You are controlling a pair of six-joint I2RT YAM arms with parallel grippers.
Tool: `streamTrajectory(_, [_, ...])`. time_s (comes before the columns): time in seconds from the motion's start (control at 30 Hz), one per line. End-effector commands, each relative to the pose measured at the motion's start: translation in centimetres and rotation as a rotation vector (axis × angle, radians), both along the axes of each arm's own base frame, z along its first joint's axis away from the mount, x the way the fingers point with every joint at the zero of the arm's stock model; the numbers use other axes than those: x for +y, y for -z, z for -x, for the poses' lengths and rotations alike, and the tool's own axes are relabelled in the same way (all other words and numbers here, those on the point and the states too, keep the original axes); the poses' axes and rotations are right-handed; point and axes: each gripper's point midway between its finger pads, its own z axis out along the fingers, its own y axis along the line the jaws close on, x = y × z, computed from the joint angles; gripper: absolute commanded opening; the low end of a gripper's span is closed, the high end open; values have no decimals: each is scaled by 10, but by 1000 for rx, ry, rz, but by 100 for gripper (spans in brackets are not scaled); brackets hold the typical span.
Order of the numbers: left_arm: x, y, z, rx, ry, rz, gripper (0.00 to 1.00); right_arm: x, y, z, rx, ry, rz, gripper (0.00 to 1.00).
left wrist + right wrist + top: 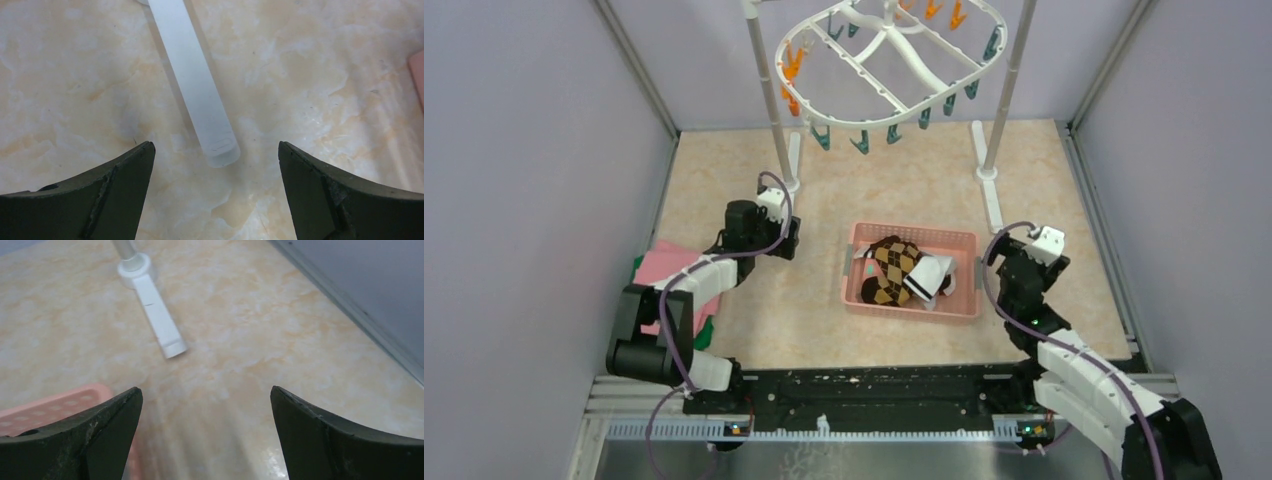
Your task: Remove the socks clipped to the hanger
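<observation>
The white oval hanger (894, 60) hangs from a stand at the back, with orange and teal clips (861, 142) dangling and no sock on them. Brown-tan argyle socks (892, 268) and a white sock with black stripes (928, 279) lie in the pink basket (964, 240). My left gripper (790, 238) is open and empty, low over the floor left of the basket; its wrist view (215, 150) shows the stand's white foot (200, 95) between the fingers. My right gripper (1002, 262) is open and empty, right of the basket; its wrist view (206, 395) shows the stand's other white foot and the basket's corner on the floor.
The stand's two poles (769, 95) and white feet (992, 200) rest on the marbled floor behind the basket. Folded pink and green cloths (669, 280) lie under the left arm. Grey walls enclose the cell. The basket's pink corner (55, 405) shows in the right wrist view.
</observation>
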Motion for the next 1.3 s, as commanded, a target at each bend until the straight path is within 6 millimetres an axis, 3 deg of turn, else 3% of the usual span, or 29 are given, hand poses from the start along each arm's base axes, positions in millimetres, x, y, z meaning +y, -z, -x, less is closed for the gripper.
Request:
streamTrajectory(0.0, [8, -17, -30, -231, -44, 35, 99, -48, -49, 2, -333, 251, 2, 99])
streamTrajectory(0.17, [15, 1, -33, -264, -59, 1, 99, -71, -12, -4, -277, 314, 41, 99])
streamTrajectory(0.33, [34, -8, -27, -405, -122, -24, 99, -80, 5, -20, -242, 279, 59, 99])
streamTrajectory(0.57, [60, -12, 2, -544, -229, 69, 99, -74, 15, -34, -235, 209, 82, 99])
streamTrajectory(0.67, [56, -25, 14, -646, -189, 84, 99, -61, 11, -35, -261, 100, 113, 99])
streamTrajectory(0.77, [57, -16, 3, -568, -199, 80, 99, -25, 17, -47, -259, -138, 186, 99])
streamTrajectory(0.8, [59, -10, -5, -529, -216, 76, 99, -23, 14, -51, -278, -146, 229, 99])
streamTrajectory(0.87, [62, 0, -20, -459, -238, 60, 99, -24, 21, -52, -223, -108, 230, 99])
streamTrajectory(0.97, [62, -1, -18, -460, -239, 63, 99, -35, 31, -71, -155, -74, 171, 99])
streamTrajectory(1.27, [62, -1, -17, -464, -240, 61, 99, -41, 30, -70, -166, -71, 132, 99])
